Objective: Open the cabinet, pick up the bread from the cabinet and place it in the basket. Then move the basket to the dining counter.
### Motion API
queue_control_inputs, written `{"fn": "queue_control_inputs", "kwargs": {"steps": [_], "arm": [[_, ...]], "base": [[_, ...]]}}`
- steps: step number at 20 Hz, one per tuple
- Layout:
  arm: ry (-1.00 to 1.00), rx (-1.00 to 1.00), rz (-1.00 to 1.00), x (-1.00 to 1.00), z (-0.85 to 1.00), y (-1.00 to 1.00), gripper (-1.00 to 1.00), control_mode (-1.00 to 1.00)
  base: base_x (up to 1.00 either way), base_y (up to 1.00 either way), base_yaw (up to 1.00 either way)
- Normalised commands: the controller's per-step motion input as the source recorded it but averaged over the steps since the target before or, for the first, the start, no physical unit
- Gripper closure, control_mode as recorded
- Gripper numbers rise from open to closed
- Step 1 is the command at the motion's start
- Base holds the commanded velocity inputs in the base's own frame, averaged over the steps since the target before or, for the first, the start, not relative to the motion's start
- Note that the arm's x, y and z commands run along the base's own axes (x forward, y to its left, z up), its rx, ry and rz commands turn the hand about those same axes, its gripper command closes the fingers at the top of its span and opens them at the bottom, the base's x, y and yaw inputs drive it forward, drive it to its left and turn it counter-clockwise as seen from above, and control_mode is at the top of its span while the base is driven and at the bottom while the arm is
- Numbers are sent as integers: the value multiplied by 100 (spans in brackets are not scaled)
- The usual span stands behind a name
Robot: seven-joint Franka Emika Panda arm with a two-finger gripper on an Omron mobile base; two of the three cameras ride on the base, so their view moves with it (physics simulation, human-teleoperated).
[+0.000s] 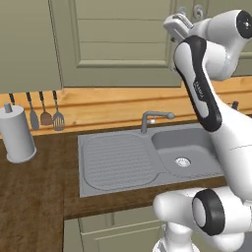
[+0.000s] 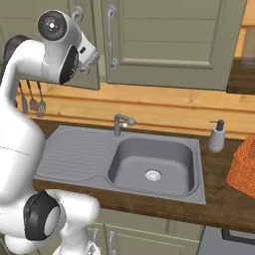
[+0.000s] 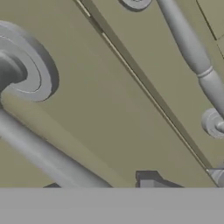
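Your gripper sits at the upper left of the right base view, clenched on the cabinet's left bar handle. The basket rests on the table at the right edge.

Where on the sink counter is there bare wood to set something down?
Bare wood lies between the paper towel roll and the sink, and between the soap dispenser and basket. The front strip below the sink is narrow.
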Motion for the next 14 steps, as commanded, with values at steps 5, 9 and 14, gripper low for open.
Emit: {"fn": "queue_control_inputs", "kwargs": {"steps": [5, 9, 14], "arm": [[2, 1, 0, -100, 51, 1, 100, -100], [1, 0, 0, -100, 51, 3, 100, -100], [2, 0, 0, -100, 52, 6, 100, -100]], "base": [[0, 0, 0], [0, 0, 0], [0, 0, 0]]}}
